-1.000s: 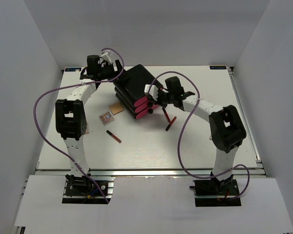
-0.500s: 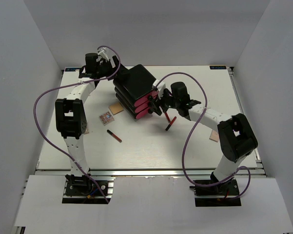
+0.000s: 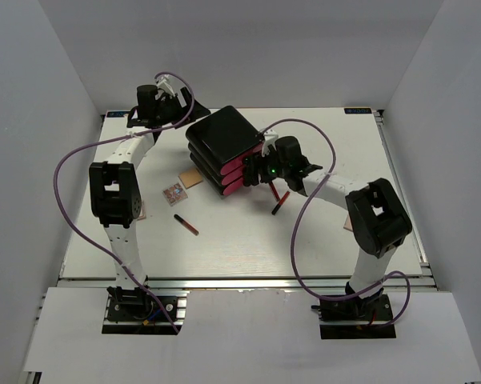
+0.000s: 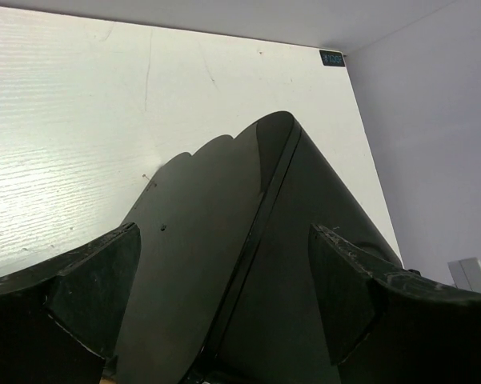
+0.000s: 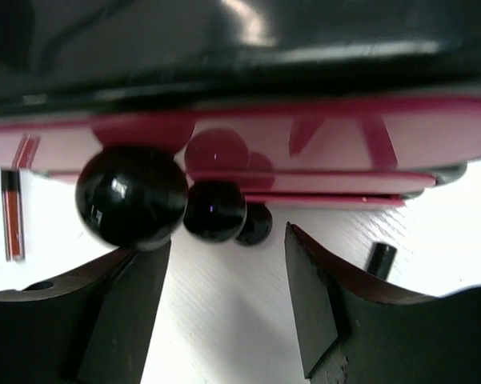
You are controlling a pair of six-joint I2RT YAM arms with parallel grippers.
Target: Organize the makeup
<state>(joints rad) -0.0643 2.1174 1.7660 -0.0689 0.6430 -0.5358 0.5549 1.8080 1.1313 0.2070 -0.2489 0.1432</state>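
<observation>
The black box (image 3: 224,138) with pink drawers stands mid-table. My left gripper (image 3: 178,110) is open at its back left corner; in the left wrist view (image 4: 224,308) the box's black edge (image 4: 256,232) lies between the spread fingers. My right gripper (image 3: 258,166) is open in front of the drawers. In the right wrist view (image 5: 224,308) three black knobs (image 5: 214,210) sit just above the finger gap. One lipstick (image 3: 186,223) lies left of centre, and another (image 3: 280,202) lies under the right arm. A patterned packet (image 3: 174,193) and a flat tan square (image 3: 193,178) lie left of the box.
A beige item (image 3: 350,222) lies by the right arm's elbow and another (image 3: 142,212) by the left arm. The right wrist view shows a red lipstick (image 5: 12,216) at far left and a black cap end (image 5: 378,258) beside the right finger. White walls enclose the table.
My right gripper has swung down and in towards the drawer fronts, and its elbow has shifted. My left gripper has edged slightly back and left at the box's corner.
</observation>
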